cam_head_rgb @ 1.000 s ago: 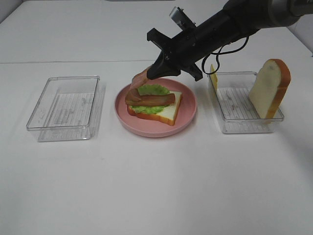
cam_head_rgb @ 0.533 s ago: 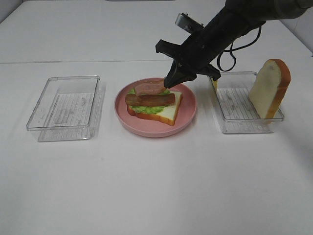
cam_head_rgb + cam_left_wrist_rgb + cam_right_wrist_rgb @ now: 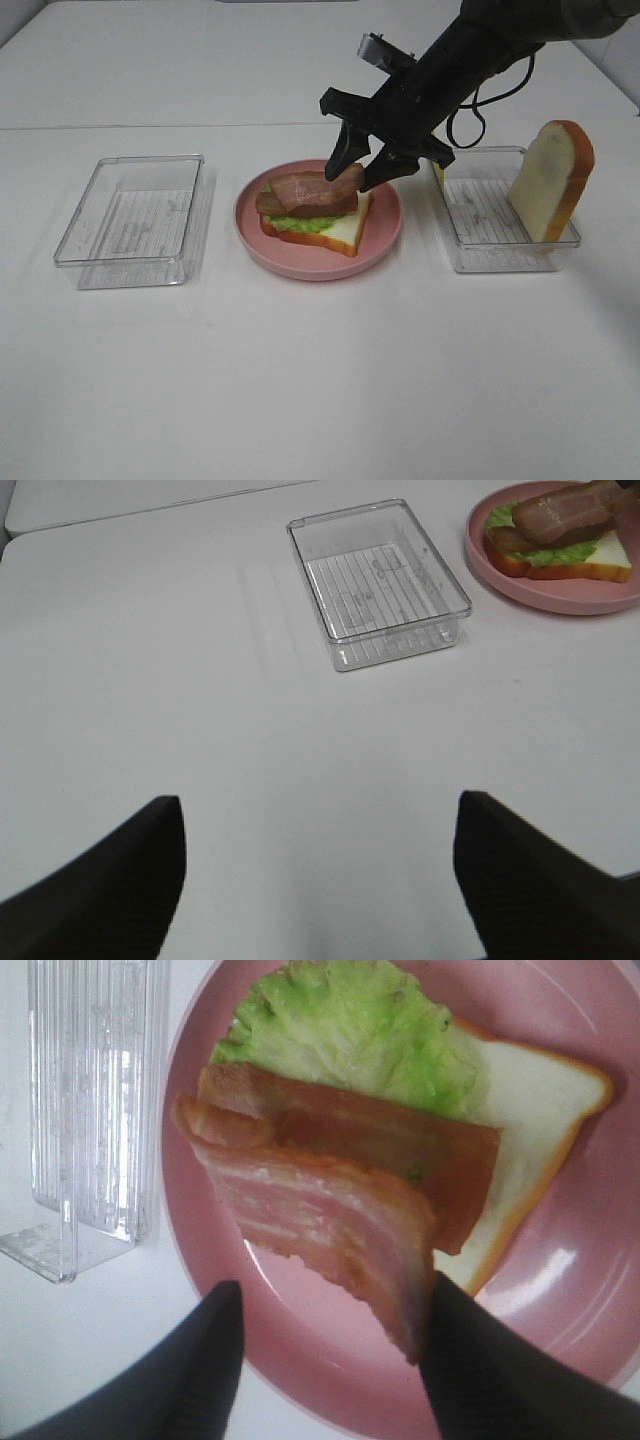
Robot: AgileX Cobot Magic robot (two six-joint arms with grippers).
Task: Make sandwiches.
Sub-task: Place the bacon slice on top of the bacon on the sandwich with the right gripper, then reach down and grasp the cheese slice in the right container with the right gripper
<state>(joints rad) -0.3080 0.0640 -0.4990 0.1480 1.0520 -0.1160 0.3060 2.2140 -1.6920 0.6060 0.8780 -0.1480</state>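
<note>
Dropped bacon strip (image 3: 312, 187) now rests on the sandwich (image 3: 340, 231), between the right claw's (image 3: 356, 174) parted jaws.

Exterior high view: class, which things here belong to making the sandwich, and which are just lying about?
Belongs: flat white bread slice with orange-brown crust; ruffled green lettuce leaf; reddish-brown bacon strips; upright bread slice; yellow cheese slice; round pink plate; right clear plastic tray; open right gripper.
Lying about: left clear plastic tray.
</note>
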